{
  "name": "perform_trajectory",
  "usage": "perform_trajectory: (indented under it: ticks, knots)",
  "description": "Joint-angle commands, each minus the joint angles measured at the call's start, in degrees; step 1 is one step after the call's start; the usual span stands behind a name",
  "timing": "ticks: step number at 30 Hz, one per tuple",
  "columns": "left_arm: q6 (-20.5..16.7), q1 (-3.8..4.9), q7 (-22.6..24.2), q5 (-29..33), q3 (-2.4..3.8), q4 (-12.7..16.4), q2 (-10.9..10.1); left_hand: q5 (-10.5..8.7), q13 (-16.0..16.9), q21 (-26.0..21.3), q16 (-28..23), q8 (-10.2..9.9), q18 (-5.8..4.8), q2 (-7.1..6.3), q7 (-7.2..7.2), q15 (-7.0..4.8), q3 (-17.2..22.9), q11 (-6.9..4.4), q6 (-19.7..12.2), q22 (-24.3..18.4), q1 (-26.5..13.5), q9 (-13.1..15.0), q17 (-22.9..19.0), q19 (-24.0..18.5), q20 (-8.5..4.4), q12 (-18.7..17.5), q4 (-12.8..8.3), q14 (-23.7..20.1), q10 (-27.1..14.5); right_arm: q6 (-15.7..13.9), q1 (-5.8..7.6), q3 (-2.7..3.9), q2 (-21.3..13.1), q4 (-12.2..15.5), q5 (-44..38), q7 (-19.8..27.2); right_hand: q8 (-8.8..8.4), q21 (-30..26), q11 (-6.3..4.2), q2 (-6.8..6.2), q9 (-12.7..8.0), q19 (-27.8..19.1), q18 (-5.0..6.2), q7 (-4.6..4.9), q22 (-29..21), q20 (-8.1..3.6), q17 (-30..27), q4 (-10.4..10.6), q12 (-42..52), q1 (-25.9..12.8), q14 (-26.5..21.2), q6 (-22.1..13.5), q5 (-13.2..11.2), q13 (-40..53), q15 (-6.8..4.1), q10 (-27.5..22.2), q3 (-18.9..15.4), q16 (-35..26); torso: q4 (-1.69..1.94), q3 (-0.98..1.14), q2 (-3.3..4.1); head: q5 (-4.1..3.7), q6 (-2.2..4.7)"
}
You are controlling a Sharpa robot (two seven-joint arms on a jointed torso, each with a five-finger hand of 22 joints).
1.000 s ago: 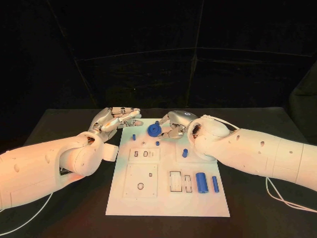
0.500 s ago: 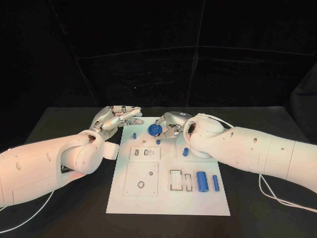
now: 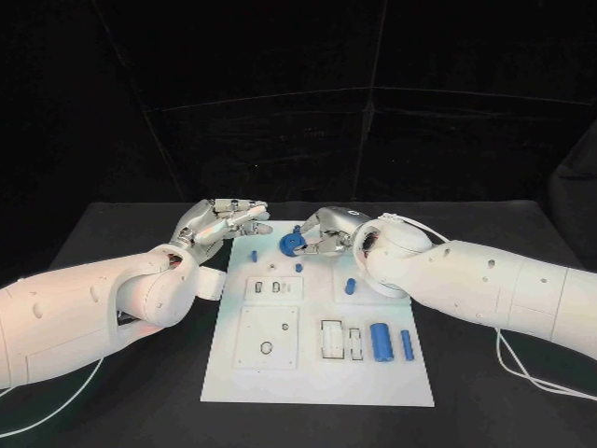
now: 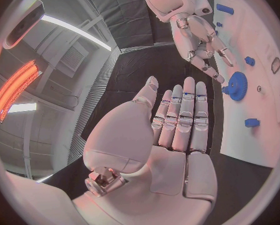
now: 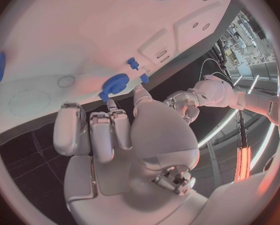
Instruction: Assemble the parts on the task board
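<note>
Head view first: the blue gear [image 3: 289,245] sits at the far end of the task board [image 3: 319,383], and the right hand [image 3: 328,231] is right on it, fingertips touching its far-right edge. Looks like a pinch on the rim, but I wouldn't call the gear held by that hand. The left hand [image 3: 223,221] is just off the board's far-left corner, fingers straight and together, holding nothing, a bit further from the gear than the right hand is. Around the gear there are small blue pegs [image 3: 255,254] just on the near side of it, another small blue piece [image 3: 349,286] nearer the middle of the board, and two blue cylinders [image 3: 380,340] lying lengthwise down at the board's near-right part.

Left wrist view: the left palm [image 4: 177,150] is flat and empty, and the gear [image 4: 237,86] lies past its fingertips, with the right hand [image 4: 199,40] coming down on it from the other side.

Right wrist view: the right hand's fingers [image 5: 112,130] curl in, tips meeting the gear [image 5: 115,85] at its rim. The gear lies flat on the board, axis pointing straight up out of it.

My guess is the right hand next leaves that gear where it is and moves off to the right without bumping the little pegs next to it.
</note>
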Motion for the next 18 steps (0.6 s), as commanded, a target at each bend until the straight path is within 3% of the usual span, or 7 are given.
perform_trajectory:
  ticks: [1,5,9,10,14,18]
  knots:
    - [0.6,0.09,0.2,0.0,0.05,0.2,-0.2,-0.26,-0.1,-0.3,-0.2,-0.3,0.4,0.36,0.36,0.07,0.1,0.49,-0.2,-0.1,-0.3,-0.1,0.1,0.3,0.03,-0.2,-0.3,0.3,-0.1,-9.4,0.15,0.04,-1.9,1.4,8.7,10.4,0.27,0.2,0.57,0.21,0.1,0.2,-0.78,0.28,0.2,0.54,10.1,-0.8,0.3,1.2,5.0,1.8,0.2,8.9,0.57,2.5,0.1,0.4,-0.13,0.01,-0.06,-0.05,0.22]
    - [0.5,0.09,0.2,0.0,0.05,0.3,-0.4,-0.26,-0.1,-0.3,-0.2,-0.3,0.4,0.36,0.36,0.07,0.1,0.49,-0.2,-0.1,-0.3,-0.1,0.1,0.3,0.03,-0.2,-0.3,0.3,-0.1,-11.3,0.18,0.02,-5.2,3.5,14.0,14.8,0.76,0.3,0.91,0.36,0.4,0.3,-0.78,0.66,0.3,0.83,10.1,-2.1,0.3,2.8,5.0,5.5,0.3,8.9,0.87,2.6,0.4,0.4,-0.34,-0.01,-0.12,-0.05,0.3]
    - [0.5,0.09,0.2,0.0,0.05,0.4,-0.5,-0.26,-0.1,-0.3,-0.2,-0.3,0.4,0.36,0.36,0.07,0.1,0.49,-0.2,-0.1,-0.3,-0.1,0.1,0.3,0.03,-0.2,-0.3,0.3,-0.1,-11.5,0.29,-0.01,-9.6,5.8,17.4,16.4,1.38,0.2,1.21,0.47,0.7,0.2,-0.75,0.93,0.2,1.08,10.0,-4.2,0.1,5.1,5.0,9.6,-1.9,8.8,1.11,2.4,1.3,0.4,-0.48,0.07,-0.13,0.0,0.44]
    - [0.5,0.09,0.2,0.0,0.05,0.4,-0.5,-0.26,-0.1,-0.3,-0.3,-0.3,0.4,0.38,0.38,0.07,0.2,0.5,-0.2,-0.1,-0.3,-0.1,0.1,0.4,0.03,-0.3,-0.4,0.3,-0.1,-11.0,0.33,-0.02,-11.2,6.4,18.0,16.5,1.43,0.2,1.22,0.01,0.7,0.1,-0.74,1.0,0.1,1.16,10.0,-5.1,0.0,6.1,5.0,10.0,-3.0,8.7,1.13,2.4,1.5,0.3,-0.51,0.07,-0.15,-0.06,0.44]
    - [0.5,0.09,0.3,0.0,0.04,0.5,-0.5,-0.26,-0.1,-0.3,-0.3,-0.3,0.4,0.39,0.39,0.07,0.2,0.5,-0.2,-0.1,-0.3,-0.1,0.1,0.4,0.04,-0.3,-0.4,0.3,-0.1,-8.3,0.4,-0.04,-15.5,7.4,18.7,16.5,1.11,0.2,1.25,-1.7,0.4,0.0,-0.7,1.05,0.0,1.27,9.8,-9.2,-0.3,9.7,4.9,10.8,-2.0,8.5,1.16,2.2,2.5,0.3,-0.77,-0.03,-0.21,-0.81,0.61]
    - [1.3,0.07,0.5,0.0,0.03,0.5,-0.7,-0.26,-0.1,-0.3,-0.3,-0.3,0.4,0.43,0.37,0.07,0.2,0.49,-0.2,-0.1,-0.3,-0.1,0.1,0.4,0.04,-0.3,-0.5,0.3,-0.1,-5.3,0.43,-0.07,-20.0,8.7,18.0,17.0,0.74,0.0,1.19,-3.34,0.3,-0.3,-0.61,0.96,-0.4,1.25,9.4,-10.2,-0.9,9.3,4.8,10.8,-1.0,8.0,1.17,1.8,1.8,0.1,-1.32,0.17,-0.15,-0.83,0.6]
